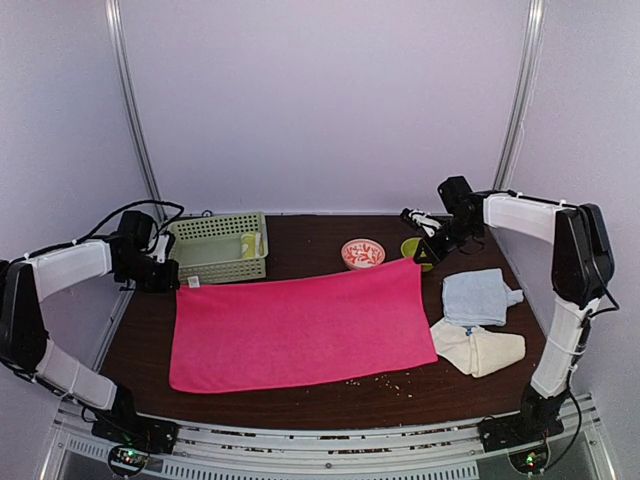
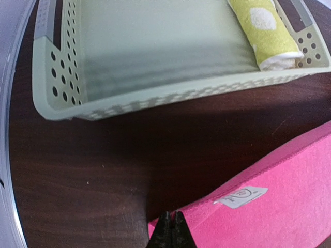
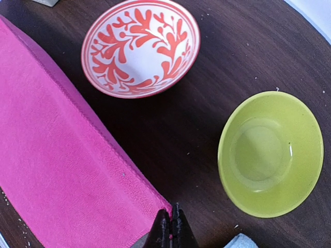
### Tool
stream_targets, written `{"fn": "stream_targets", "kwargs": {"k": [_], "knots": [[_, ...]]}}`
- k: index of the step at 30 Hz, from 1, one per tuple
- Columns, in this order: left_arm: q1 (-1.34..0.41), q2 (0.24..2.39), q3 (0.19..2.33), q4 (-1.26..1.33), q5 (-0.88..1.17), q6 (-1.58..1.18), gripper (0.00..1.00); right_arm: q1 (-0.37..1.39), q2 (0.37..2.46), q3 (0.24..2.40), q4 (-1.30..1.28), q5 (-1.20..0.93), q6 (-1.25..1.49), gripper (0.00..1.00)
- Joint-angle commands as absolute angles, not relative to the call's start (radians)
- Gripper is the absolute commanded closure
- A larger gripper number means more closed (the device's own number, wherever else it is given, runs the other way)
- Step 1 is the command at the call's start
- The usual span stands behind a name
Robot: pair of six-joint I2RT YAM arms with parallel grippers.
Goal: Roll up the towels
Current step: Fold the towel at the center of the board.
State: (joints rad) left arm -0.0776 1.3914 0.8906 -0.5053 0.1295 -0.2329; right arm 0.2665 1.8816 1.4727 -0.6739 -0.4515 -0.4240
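The long bright pink towel [image 1: 300, 325] is stretched out over the middle of the table, its far edge held up off it. My left gripper [image 1: 168, 281] is shut on its far left corner [image 2: 207, 222], by the white label [image 2: 242, 196]. My right gripper [image 1: 424, 257] is shut on its far right corner [image 3: 77, 175]. The yellow towel [image 2: 264, 31] lies rolled inside the green basket [image 1: 215, 247]. The light blue towel [image 1: 478, 297] lies folded at the right, with the cream towel [image 1: 480, 349] crumpled just in front of it.
A red-and-white patterned bowl [image 3: 140, 47] and a yellow-green bowl [image 3: 270, 153] stand just behind the pink towel's far right edge. Crumbs lie on the table near the front edge. White walls enclose the table.
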Motion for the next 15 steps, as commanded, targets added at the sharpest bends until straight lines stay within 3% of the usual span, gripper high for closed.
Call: {"fn": "stream_targets", "kwargs": {"k": [1,15], "knots": [[-0.072,1.343,0.920,-0.634,0.168,-0.271,1.00,0.257,1.798,1.401,-0.658,-0.521,-0.466,1.00],[-0.073,1.313,0.932,-0.877,0.173,-0.355,1.00,0.255,1.597,1.179,-0.716,-0.596,-0.578,1.00]]}}
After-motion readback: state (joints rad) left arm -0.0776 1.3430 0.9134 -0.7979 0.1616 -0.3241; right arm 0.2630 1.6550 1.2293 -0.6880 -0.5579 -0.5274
